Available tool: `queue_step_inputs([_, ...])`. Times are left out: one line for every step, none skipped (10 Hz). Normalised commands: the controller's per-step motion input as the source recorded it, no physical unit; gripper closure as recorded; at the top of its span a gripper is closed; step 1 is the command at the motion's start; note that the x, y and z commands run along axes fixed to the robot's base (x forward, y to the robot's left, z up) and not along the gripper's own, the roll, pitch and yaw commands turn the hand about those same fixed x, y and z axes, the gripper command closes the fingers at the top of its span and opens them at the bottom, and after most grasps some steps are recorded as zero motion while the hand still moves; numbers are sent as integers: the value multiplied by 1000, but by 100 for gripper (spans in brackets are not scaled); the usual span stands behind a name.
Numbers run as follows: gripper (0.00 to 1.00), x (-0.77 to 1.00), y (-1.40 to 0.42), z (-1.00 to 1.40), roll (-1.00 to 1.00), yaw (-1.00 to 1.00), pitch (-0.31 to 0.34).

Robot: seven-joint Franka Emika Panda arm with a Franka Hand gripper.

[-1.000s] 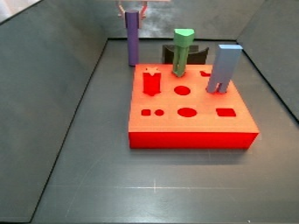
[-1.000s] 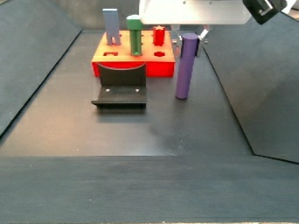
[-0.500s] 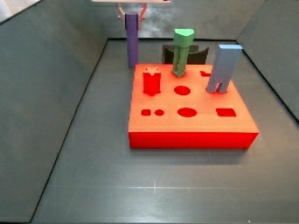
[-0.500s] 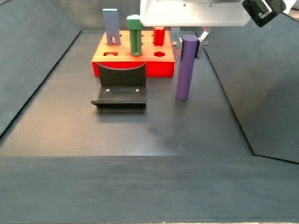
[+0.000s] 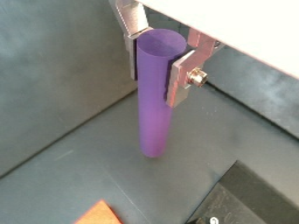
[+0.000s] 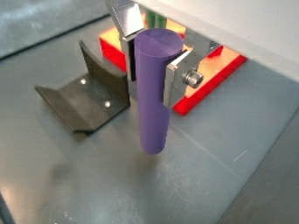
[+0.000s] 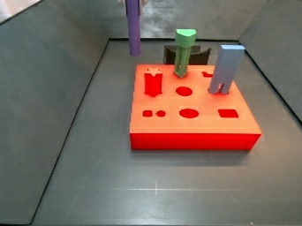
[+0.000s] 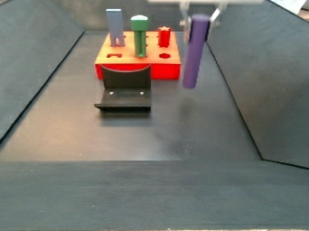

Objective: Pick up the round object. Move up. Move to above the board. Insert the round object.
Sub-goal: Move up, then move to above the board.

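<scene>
Since a second ago the tall smooth purple cylinder peg (image 8: 194, 52) has risen off the dark desk (image 8: 145, 135); it was standing on the surface and now hangs clear, its lower end in the air in both side views. Your gripper (image 5: 162, 59) sits at the top of the peg, jaws clenched on the upper part, silver fingers (image 5: 181, 77) flat against either side in both wrist views (image 6: 155, 61). Long axis is upright, running straight down from the jaws, free end pointing at the desk.

What the next move turns on: the thick bright red square board with shaped holes (image 7: 192, 113) lies off to the side of the peg (image 7: 134, 26), not under it, so I'd judge you need a sideways shift before lowering. Dark L-shaped fixture (image 8: 122, 88) stands in front of the board, near the peg in a wrist view (image 6: 84, 94).
</scene>
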Motion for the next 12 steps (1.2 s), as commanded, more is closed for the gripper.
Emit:
queue_step_inputs([100, -5, -4, 192, 48, 2, 75])
queue_step_inputs([100, -532, 92, 1000, -15, 104, 85])
queue_step_inputs([100, -536, 92, 1000, -14, 104, 89])
queue_step_inputs([100, -501, 77, 1000, 9, 71, 18])
queue_step_inputs([100, -465, 66, 1000, 43, 38, -11])
queue_step_inputs([100, -426, 59, 1000, 59, 26, -12])
queue_step_inputs([100, -389, 53, 1000, 66, 21, -8])
queue_step_inputs([100, -292, 45, 1000, 72, 21, 18])
queue_step_inputs([100, -238, 38, 886, 70, 19, 30])
queue_step_inputs([100, -135, 28, 637, 66, 17, 33])
queue_step_inputs([100, -57, 21, 399, 66, 17, 56])
queue_step_inputs([100, -24, 16, 224, 69, 19, 81])
